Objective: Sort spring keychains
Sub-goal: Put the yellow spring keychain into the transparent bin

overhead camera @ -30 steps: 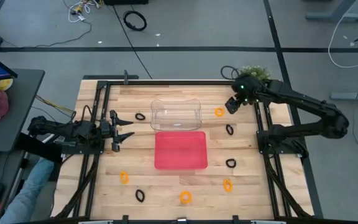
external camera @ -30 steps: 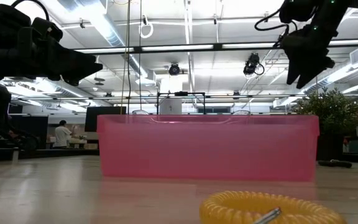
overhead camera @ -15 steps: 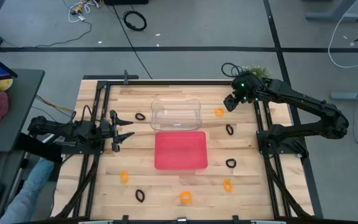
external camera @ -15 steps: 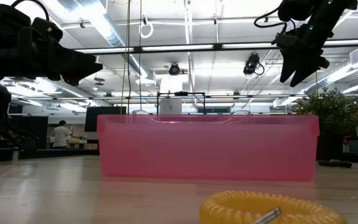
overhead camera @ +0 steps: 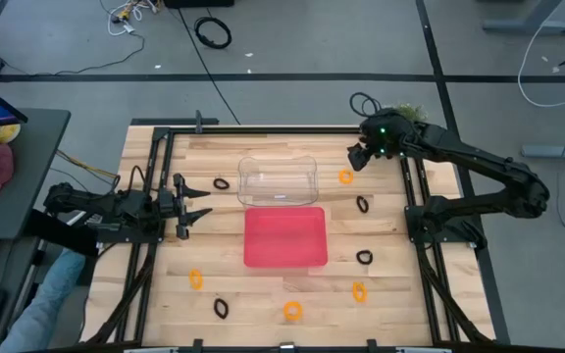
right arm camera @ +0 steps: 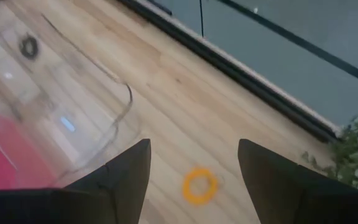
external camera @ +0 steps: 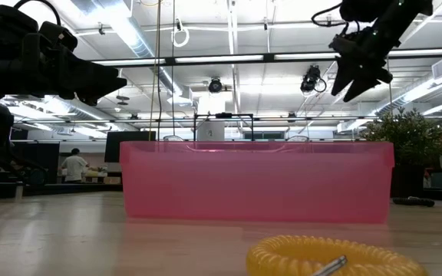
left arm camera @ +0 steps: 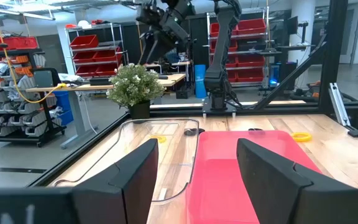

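Note:
Small coiled keychains lie flat and scattered on the wooden table: orange ones (overhead camera: 345, 177), (overhead camera: 196, 279), (overhead camera: 292, 312), (overhead camera: 359, 291) and black ones (overhead camera: 221, 183), (overhead camera: 362, 204), (overhead camera: 364, 257), (overhead camera: 221, 307). My right gripper (overhead camera: 355, 157) hangs open, high above the table near its far right corner. The orange keychain (right arm camera: 199, 185) lies on the wood beneath its fingers (right arm camera: 129, 168). My left gripper (overhead camera: 204, 199) waits open at the table's left side, level and pointing toward the trays (left arm camera: 197, 146).
A red tray (overhead camera: 284, 260) sits mid-table with a clear tray (overhead camera: 278, 162) just beyond it. A potted plant (overhead camera: 400, 114) stands at the far right corner. Black frame rails run along both sides. An orange keychain (external camera: 332, 257) lies close to the near edge.
My right gripper has moved a little toward the table's left and far edge while staying high, and it has turned somewhat. It has stayed open. Nothing on the table has moved.

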Action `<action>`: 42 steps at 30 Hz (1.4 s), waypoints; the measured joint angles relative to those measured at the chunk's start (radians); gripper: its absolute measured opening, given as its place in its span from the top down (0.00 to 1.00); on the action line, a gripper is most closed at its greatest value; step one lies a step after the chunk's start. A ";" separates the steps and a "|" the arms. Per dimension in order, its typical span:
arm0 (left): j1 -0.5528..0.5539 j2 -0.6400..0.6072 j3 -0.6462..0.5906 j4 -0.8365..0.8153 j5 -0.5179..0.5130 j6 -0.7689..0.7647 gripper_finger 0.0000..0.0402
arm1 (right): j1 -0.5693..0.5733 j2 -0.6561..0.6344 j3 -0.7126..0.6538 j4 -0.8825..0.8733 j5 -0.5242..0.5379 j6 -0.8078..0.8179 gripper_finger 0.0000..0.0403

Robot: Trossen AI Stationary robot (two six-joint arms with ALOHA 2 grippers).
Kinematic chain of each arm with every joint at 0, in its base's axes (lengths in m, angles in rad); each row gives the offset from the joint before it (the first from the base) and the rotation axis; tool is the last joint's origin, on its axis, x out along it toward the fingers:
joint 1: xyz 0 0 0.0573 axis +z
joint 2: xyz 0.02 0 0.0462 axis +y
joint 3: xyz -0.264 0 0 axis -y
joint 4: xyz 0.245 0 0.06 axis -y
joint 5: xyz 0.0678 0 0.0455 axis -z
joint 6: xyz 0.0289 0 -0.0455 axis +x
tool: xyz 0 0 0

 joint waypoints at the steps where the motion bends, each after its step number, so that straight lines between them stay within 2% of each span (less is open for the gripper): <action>1: 0.000 0.000 0.000 0.000 0.000 0.000 0.45 | 0.000 0.003 -0.012 0.004 -0.001 0.001 0.39; 8: 0.000 0.000 0.000 0.000 0.000 0.000 0.45 | 0.000 0.012 -0.181 0.164 -0.003 0.001 0.39; 12: 0.000 0.000 0.000 0.000 0.000 0.000 0.45 | 0.000 0.012 -0.284 0.319 -0.002 -0.148 0.39; 15: 0.000 0.000 0.000 0.000 0.000 0.000 0.45 | 0.000 0.012 -0.325 0.351 -0.001 -0.199 0.39; 22: 0.000 0.000 0.000 0.000 0.000 0.000 0.45 | -0.020 0.012 -0.337 0.349 0.024 -0.206 0.39; 31: 0.000 0.000 0.000 0.000 0.000 0.000 0.45 | -0.093 0.023 -0.337 0.294 0.024 -0.093 0.39; 42: 0.000 0.000 0.000 0.000 0.000 0.000 0.45 | -0.103 0.208 -0.336 0.296 -0.022 -0.072 0.39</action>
